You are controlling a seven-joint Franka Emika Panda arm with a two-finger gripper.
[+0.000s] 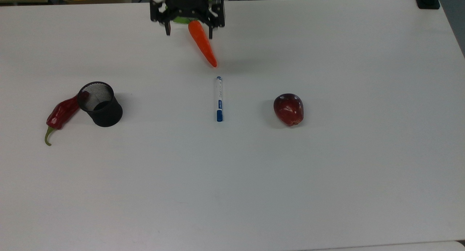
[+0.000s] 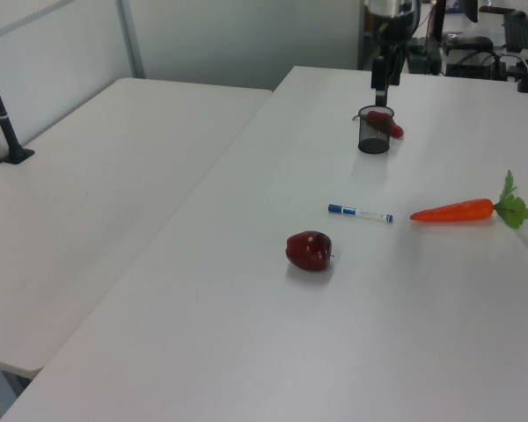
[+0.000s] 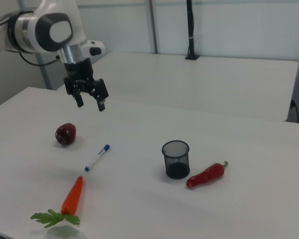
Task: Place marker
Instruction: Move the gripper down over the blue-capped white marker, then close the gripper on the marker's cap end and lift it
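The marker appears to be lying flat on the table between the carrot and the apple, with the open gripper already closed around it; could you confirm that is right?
Not quite. The marker does lie flat on the table between the carrot and the apple, but the gripper is not around it. The right view shows it open in the air above the table, well apart from the marker.

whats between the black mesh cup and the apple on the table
In the top view, the marker lies on the bare table between the black mesh cup and the apple, lengthwise across that line and touching neither. Nothing else sits in that stretch.
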